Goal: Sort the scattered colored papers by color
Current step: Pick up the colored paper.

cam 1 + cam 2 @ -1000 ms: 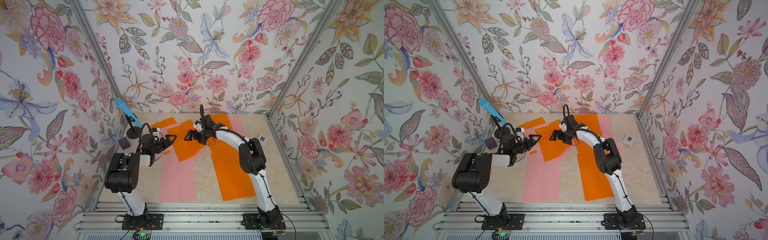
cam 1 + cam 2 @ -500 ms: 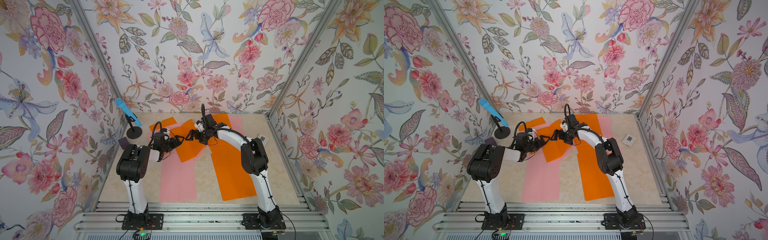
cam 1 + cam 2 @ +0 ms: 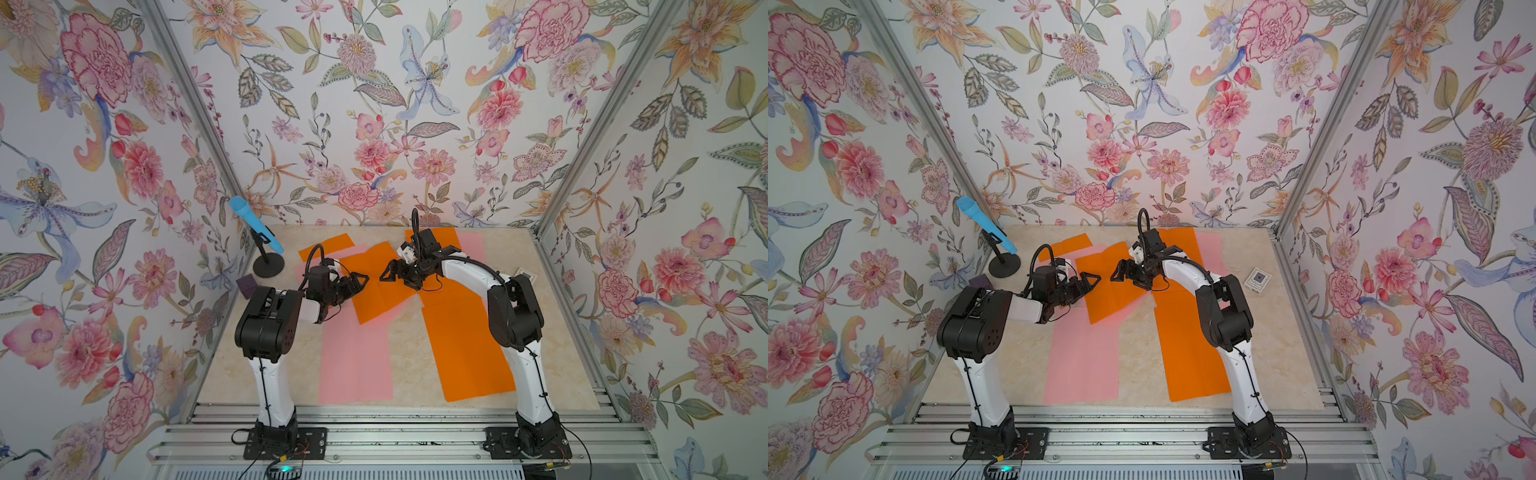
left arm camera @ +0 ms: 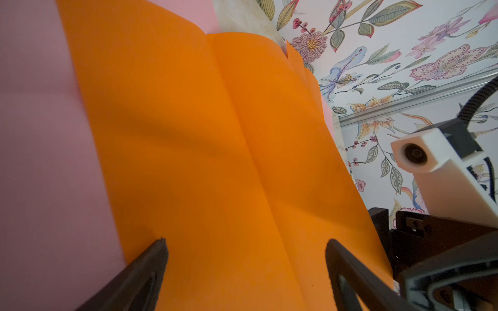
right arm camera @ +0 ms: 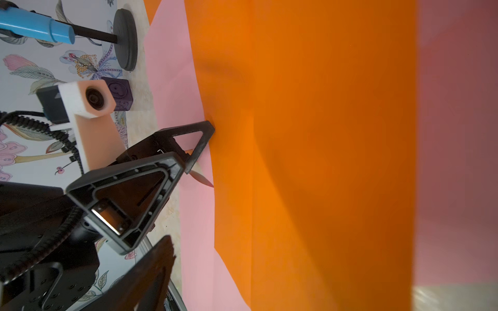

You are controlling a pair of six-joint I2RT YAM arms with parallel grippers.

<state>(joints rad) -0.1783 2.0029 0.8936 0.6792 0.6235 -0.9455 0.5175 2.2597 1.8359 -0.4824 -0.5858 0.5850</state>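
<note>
The creased bright orange paper sheet (image 3: 376, 291) lies across light pink paper (image 3: 353, 361) on the marbled desk (image 3: 409, 336), so sorting looks barely begun. The left gripper (image 4: 245, 241) gapes empty at its edge; the right gripper is open too, though its exact spread I cannot tell.

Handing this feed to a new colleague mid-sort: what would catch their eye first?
Bright colour on the pale table stands out: a long orange sheet on the right, a long pink sheet on the left, and a tilted orange sheet overlapping pink behind them. Over that tilted sheet the left pincer and right pincer face each other, tips close. Floral wallpaper covers the walls.
</note>
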